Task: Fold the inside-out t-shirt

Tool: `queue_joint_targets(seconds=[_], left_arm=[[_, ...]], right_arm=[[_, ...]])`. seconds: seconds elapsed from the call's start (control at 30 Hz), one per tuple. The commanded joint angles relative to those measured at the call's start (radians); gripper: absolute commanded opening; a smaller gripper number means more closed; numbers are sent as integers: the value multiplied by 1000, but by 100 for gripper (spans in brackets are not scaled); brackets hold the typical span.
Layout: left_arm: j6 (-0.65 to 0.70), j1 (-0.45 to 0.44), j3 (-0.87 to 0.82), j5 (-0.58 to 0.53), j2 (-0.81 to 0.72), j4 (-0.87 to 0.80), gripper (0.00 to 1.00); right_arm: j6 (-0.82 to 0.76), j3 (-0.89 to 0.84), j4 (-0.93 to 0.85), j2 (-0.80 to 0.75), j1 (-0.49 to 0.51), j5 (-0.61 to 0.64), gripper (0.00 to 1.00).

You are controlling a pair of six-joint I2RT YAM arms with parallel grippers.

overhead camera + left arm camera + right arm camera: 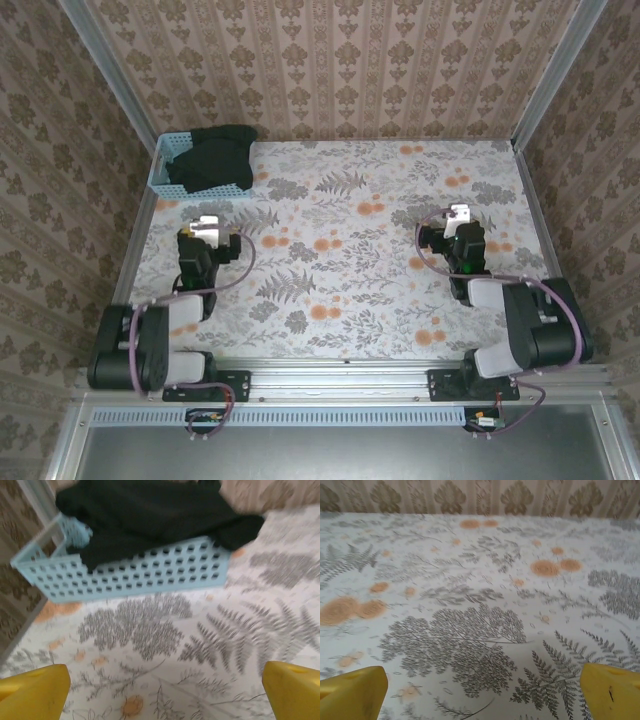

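The black t-shirt (213,157) lies bunched in the light blue basket (170,160) at the table's far left corner, spilling over its right end. In the left wrist view the t-shirt (150,515) fills the basket (135,572) a little ahead of my yellow fingertips (35,690). My left gripper (207,224) hovers short of the basket, open with nothing in it. My right gripper (459,213) is open over bare cloth on the right side, its fingertips (610,690) spread wide above the fern print.
A floral cloth (340,250) covers the table. Wallpapered panels with metal posts (120,80) close off the left, back and right. The metal rail (340,370) with both arm bases runs along the near edge.
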Motion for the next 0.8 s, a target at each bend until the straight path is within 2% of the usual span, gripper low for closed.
queue_joint_targets(seconds=[0.0, 0.13, 0.2, 0.27, 0.33, 0.4, 0.43, 0.5, 0.53, 0.6, 0.67, 0.7, 0.77], left_arm=[[-21, -26, 20, -15, -195, -178, 100], [-133, -39, 119, 56, -411, -483, 100], [-208, -38, 181, 53, -482, -619, 100], [-285, -38, 239, 24, -532, -748, 100], [-389, -37, 297, -54, -560, -895, 100], [-593, -32, 342, -172, -569, -1091, 100], [-628, -21, 353, -147, -576, -1133, 100], [-570, 3, 344, -11, -604, -1124, 100], [-562, 7, 332, 17, -624, -1119, 100], [-638, 20, 307, -12, -673, -1093, 100], [-668, 59, 277, 62, -691, -1011, 100], [-677, 81, 275, 114, -675, -977, 100], [-690, 97, 310, 150, -602, -975, 100]], right_arm=[[-40, 37, -174, -158, 32, -18, 100], [22, 104, -415, -352, 43, -86, 100], [86, 145, -521, -438, 44, -102, 100], [159, 192, -623, -509, 42, -94, 100], [246, 246, -743, -567, 41, -80, 100], [320, 285, -835, -595, 38, -78, 100], [338, 294, -860, -608, 36, -100, 100], [391, 286, -875, -633, 35, -118, 100], [448, 266, -873, -648, 33, -97, 100], [516, 231, -872, -678, 25, -77, 100], [552, 211, -874, -695, 17, -104, 100], [556, 210, -877, -698, 16, -120, 100], [546, 216, -891, -694, 17, -145, 100]])
